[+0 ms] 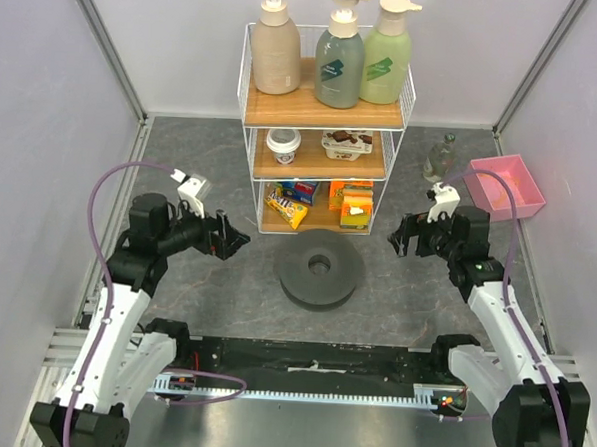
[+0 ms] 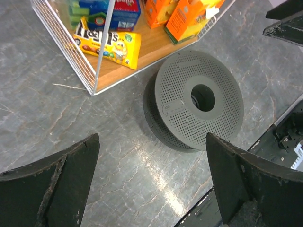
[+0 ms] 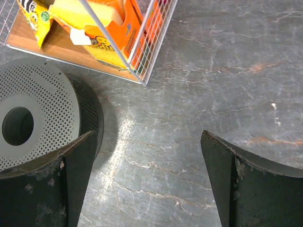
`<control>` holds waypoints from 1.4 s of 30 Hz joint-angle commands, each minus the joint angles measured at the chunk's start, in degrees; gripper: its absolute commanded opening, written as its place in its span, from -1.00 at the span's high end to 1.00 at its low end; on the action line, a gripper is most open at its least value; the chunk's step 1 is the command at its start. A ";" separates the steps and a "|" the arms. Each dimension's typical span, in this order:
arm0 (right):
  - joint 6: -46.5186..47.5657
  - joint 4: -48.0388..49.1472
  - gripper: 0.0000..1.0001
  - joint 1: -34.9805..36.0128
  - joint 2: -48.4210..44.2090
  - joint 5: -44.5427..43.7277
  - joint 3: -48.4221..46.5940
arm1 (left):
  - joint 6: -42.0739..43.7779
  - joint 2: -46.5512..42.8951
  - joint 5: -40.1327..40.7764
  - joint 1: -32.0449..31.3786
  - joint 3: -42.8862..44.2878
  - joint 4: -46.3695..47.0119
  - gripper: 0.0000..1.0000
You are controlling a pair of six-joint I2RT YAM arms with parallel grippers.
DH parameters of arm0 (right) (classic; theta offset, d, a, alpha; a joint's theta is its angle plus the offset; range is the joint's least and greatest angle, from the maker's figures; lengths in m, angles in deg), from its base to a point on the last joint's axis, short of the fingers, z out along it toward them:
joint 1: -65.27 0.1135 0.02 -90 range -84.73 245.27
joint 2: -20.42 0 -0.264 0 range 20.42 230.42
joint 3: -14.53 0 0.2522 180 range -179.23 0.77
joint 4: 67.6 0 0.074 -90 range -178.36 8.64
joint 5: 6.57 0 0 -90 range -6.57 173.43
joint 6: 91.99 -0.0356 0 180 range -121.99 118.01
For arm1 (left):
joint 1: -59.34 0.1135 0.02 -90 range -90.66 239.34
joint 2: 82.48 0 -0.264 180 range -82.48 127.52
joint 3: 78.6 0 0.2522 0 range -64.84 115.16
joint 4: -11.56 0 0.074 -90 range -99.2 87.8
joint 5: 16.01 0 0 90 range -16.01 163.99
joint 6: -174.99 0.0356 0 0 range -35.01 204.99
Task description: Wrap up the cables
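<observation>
No yellow-orange cable shows in any view. A dark grey round spool lies flat on the table in front of the wire rack, between the two arms. It also shows in the left wrist view and the right wrist view. My left gripper hovers left of the spool, open and empty. My right gripper hovers right of the spool, open and empty. Both point inward toward the spool and touch nothing.
A white wire rack stands behind the spool, with snack packs on its bottom shelf, cups in the middle and three pump bottles on top. A pink tray and a small glass bottle sit at the back right. A black rail runs along the near edge.
</observation>
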 commanded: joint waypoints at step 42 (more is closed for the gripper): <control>6.10 41.68 -0.97 7.25 36.73 -4.67 -12.69 | -5.71 46.61 4.71 -2.24 9.16 48.36 -0.91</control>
